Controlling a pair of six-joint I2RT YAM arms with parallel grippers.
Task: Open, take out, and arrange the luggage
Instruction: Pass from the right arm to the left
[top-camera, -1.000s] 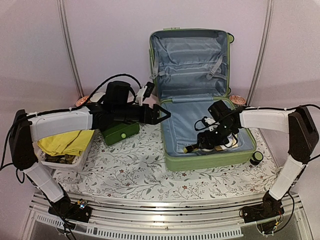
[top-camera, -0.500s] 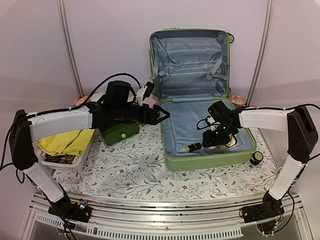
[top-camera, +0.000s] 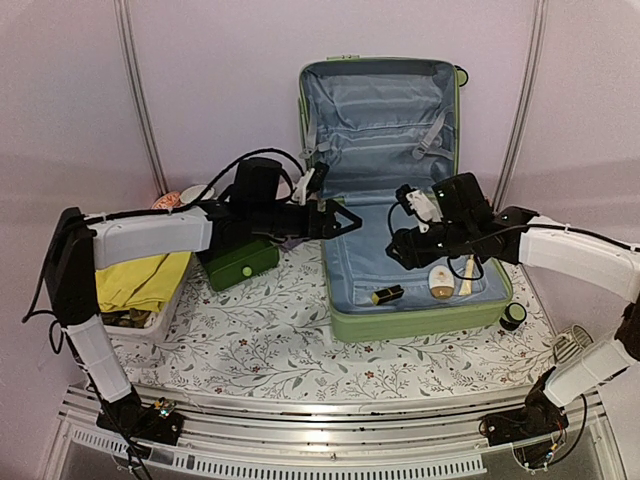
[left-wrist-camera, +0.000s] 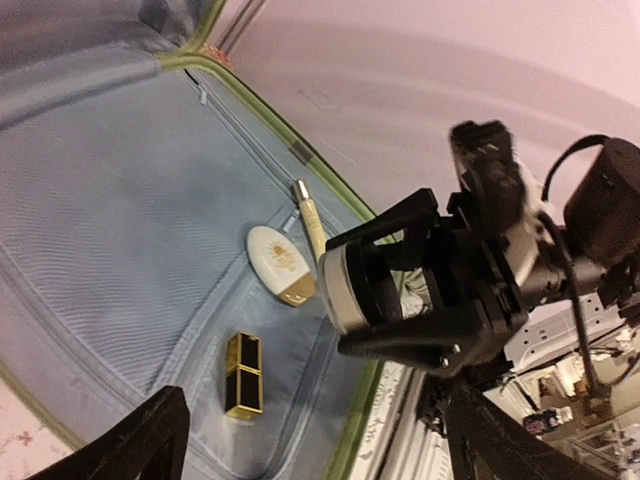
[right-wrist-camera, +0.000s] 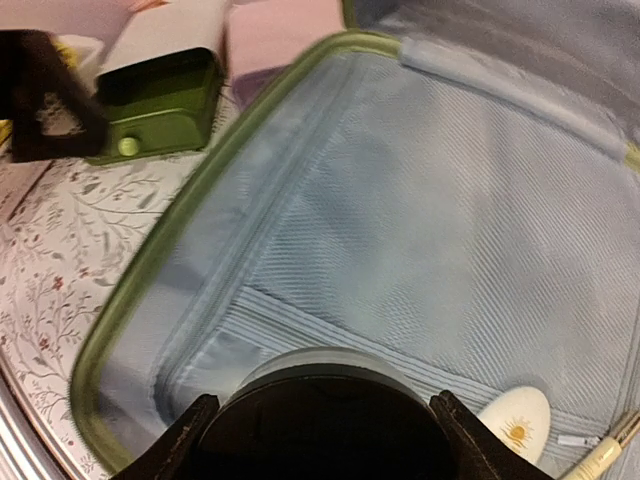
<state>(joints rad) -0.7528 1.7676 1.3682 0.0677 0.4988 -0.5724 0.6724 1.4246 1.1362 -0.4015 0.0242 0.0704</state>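
The light-green luggage (top-camera: 345, 322) lies open, its lid upright against the back wall and its grey-blue lining showing. My right gripper (top-camera: 400, 248) hovers over the lower half, shut on a round black-lidded jar (right-wrist-camera: 320, 410), which also shows in the left wrist view (left-wrist-camera: 345, 290). On the lining lie a gold-and-black lipstick (top-camera: 387, 295), a white oval bottle (top-camera: 441, 280) and a thin cream tube (top-camera: 467, 277). My left gripper (top-camera: 343, 220) is open and empty at the suitcase's left rim, facing the right gripper.
A small green drawer box (top-camera: 240, 262) stands left of the suitcase. A white basket (top-camera: 150, 318) holding yellow cloth sits at the far left. A black suitcase wheel (top-camera: 513, 317) sticks out at the front right corner. The flowered tablecloth (top-camera: 260, 345) lies in front.
My right gripper has risen off the suitcase floor and moved left with the jar in it. My left arm has reached further right, toward the suitcase.
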